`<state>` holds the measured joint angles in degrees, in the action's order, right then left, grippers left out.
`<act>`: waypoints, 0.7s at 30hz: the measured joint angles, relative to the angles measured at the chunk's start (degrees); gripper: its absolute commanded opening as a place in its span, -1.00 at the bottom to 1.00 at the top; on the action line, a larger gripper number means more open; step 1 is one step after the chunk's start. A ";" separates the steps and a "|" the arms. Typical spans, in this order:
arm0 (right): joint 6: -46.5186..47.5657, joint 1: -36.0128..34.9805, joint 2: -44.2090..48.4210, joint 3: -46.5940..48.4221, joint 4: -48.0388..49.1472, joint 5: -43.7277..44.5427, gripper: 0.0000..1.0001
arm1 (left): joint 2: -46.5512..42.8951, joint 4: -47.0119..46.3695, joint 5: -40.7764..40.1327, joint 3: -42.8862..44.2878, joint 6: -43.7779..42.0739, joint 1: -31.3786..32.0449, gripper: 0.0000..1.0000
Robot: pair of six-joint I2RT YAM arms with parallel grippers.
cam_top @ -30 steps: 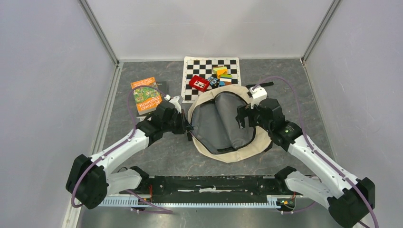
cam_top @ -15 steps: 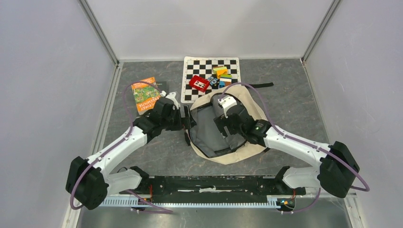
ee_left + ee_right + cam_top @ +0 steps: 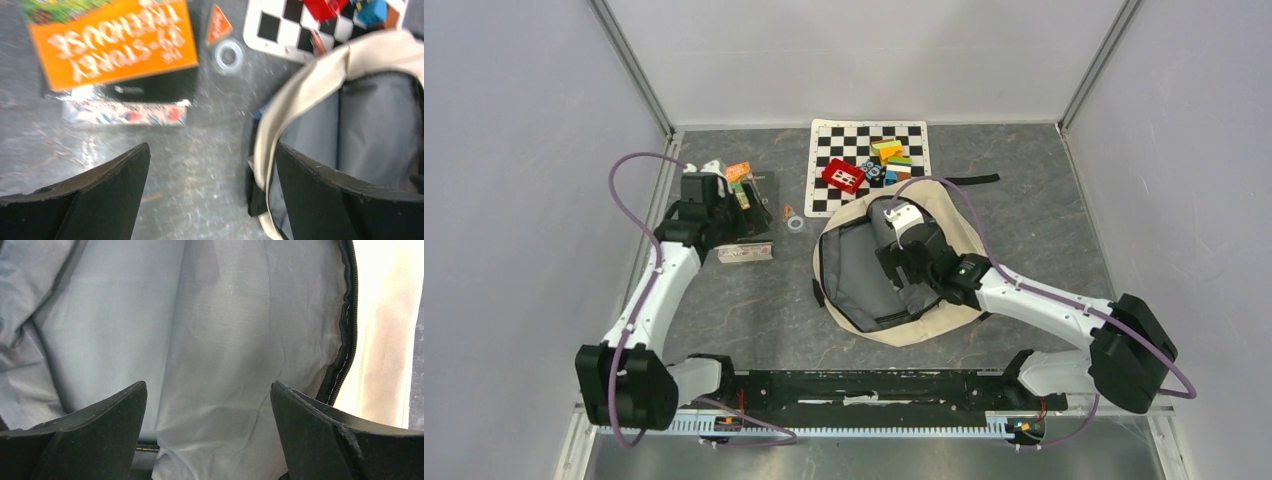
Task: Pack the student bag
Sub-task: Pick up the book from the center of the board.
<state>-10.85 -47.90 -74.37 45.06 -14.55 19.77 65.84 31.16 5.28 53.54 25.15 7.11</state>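
Right jaws apart inside the bag [image 3: 924, 325] (grey lining [image 3: 210, 315] below). Left jaws apart too, above the table [image 3: 1044, 220] by the book [image 3: 115, 45].

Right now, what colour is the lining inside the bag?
Grey lining; the right wrist view shows it best.

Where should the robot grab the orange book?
Probably by its long edge farthest from the student bag. The orange book lies flat on a black slab, so only thin edges can be pinched; a packet crowds one short edge, but that long edge has bare table beside it. Come in low from there.
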 measured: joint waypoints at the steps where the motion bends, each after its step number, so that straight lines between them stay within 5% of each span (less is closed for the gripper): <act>1: -0.02 0.00 0.35 -0.07 0.09 -0.20 0.96 | 1.36 -0.28 0.59 1.05 -0.68 -2.23 0.99; 13: -0.44 0.00 6.97 -1.99 1.62 -5.03 0.96 | 25.11 -8.85 11.39 9.33 -2.78 -25.66 0.99; 21: -0.44 0.00 7.28 -2.36 1.70 -7.30 0.96 | 38.97 -15.61 18.75 16.50 -2.71 -28.98 0.91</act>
<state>-11.29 -47.90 -67.09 42.70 -12.84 12.47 104.81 15.55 24.03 70.04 22.44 -21.87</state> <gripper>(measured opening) 0.979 0.992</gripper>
